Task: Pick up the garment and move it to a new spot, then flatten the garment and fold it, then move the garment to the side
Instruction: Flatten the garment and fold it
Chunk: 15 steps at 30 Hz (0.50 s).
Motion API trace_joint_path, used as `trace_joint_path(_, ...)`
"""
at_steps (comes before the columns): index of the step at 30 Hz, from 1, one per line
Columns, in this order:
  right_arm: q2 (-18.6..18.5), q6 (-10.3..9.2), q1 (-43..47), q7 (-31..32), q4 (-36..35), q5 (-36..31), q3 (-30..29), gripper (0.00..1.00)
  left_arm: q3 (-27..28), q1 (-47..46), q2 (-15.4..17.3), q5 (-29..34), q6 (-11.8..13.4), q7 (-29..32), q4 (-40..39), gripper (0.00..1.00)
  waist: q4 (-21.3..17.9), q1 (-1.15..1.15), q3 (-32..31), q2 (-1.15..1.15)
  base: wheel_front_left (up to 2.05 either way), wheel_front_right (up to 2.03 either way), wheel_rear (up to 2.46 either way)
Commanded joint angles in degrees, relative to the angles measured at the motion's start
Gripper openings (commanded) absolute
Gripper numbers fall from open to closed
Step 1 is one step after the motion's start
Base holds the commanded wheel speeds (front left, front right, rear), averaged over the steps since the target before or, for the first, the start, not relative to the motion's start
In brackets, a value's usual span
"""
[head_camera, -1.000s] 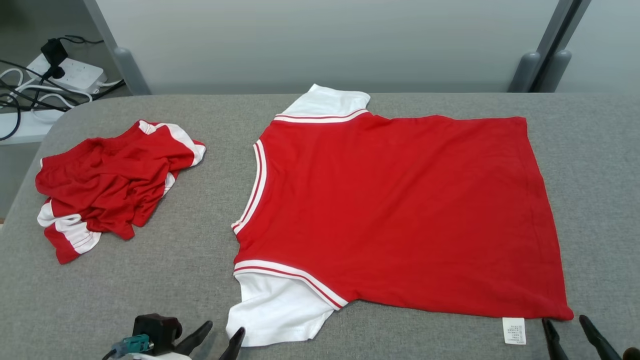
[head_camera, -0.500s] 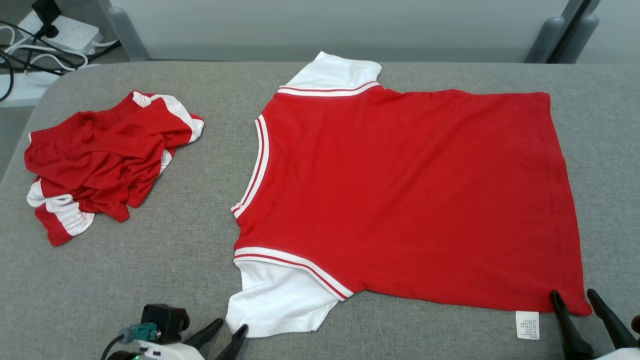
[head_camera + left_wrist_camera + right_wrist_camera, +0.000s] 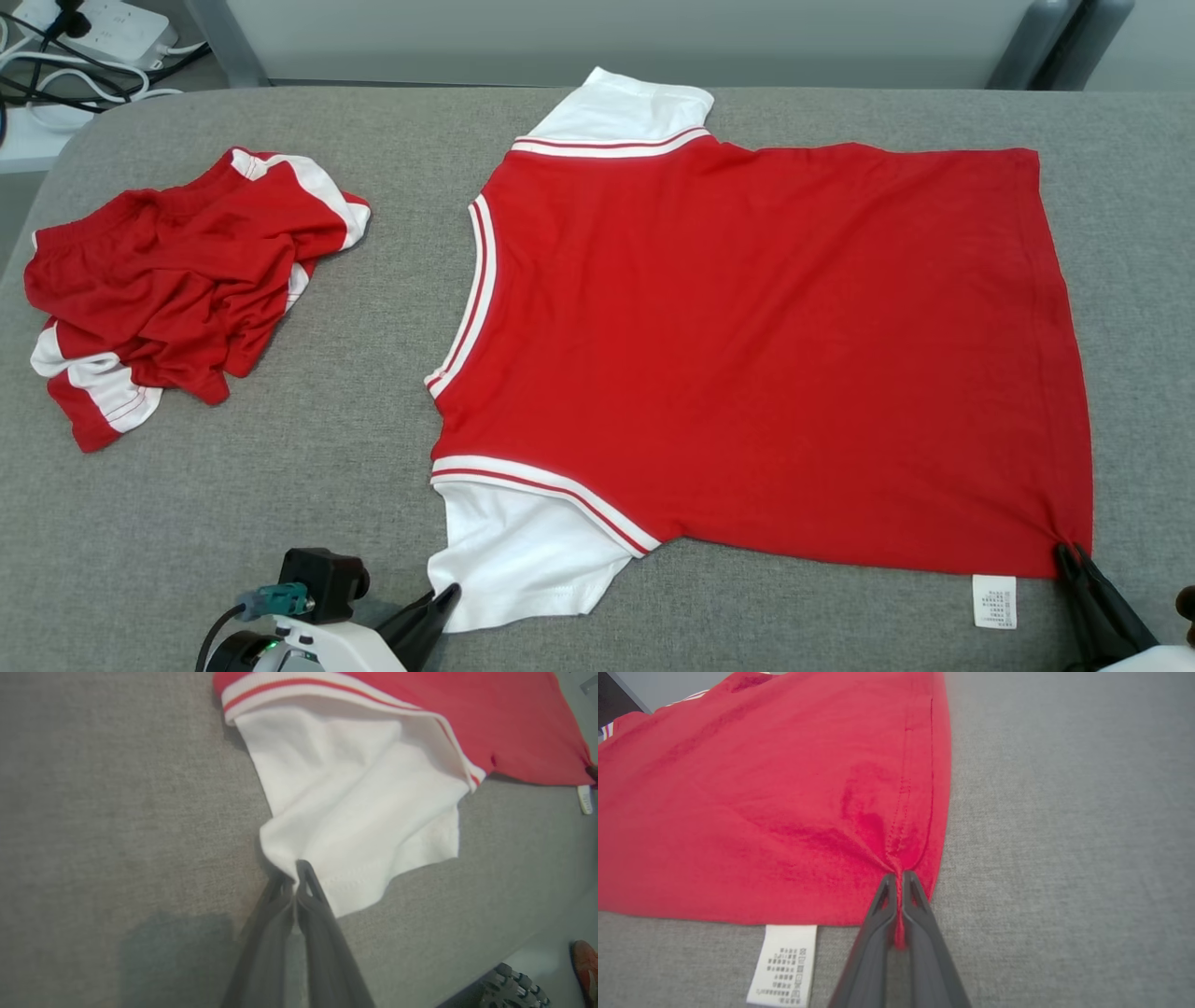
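left gripper (image 3: 297,870) pinched closed on white sleeve (image 3: 364,802) hem of red fabric t-shirt (image 3: 747,345), flat on grey fabric worktop (image 3: 308,467); right gripper (image 3: 900,879) clamps its bottom corner.

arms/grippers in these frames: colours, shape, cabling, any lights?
The left gripper and right gripper each have two long dark grey fingers tapering to slim tips with slotted cut-outs. Behind the left sits a white shell carrying a black camera block, a teal connector with a dark cable, and a green light.
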Motion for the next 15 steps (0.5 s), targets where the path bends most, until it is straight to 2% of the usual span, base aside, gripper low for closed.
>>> trace_joint_path(1, -1.71, 0.00, 0.36, 0.30, -0.96, 0.06, 1.16, 0.00, 1.82, -3.03, 1.15, -0.24, -0.48, -0.40, -0.71, 0.00, -0.17, 0.00, -0.08, 0.00, 0.00, 0.00, 0.00)
trace_joint_path(9, -2.89, 0.00, 2.43, 0.19, -4.44, -0.05, 1.36, 0.00, 1.67, -2.90, 2.72, -0.73, -0.89, 1.17, -3.28, 0.00, -0.56, 0.00, -0.07, 0.00, 0.00, 0.00, 0.00)
trace_joint_path(15, -4.36, 0.00, 6.56, 2.12, -11.23, 1.22, 0.33, 0.00, 3.72, 0.05, 7.85, -2.62, 1.66, 6.12, -11.44, 0.00, -0.76, 0.00, 0.16, 0.00, 0.00, 0.00, 0.00)
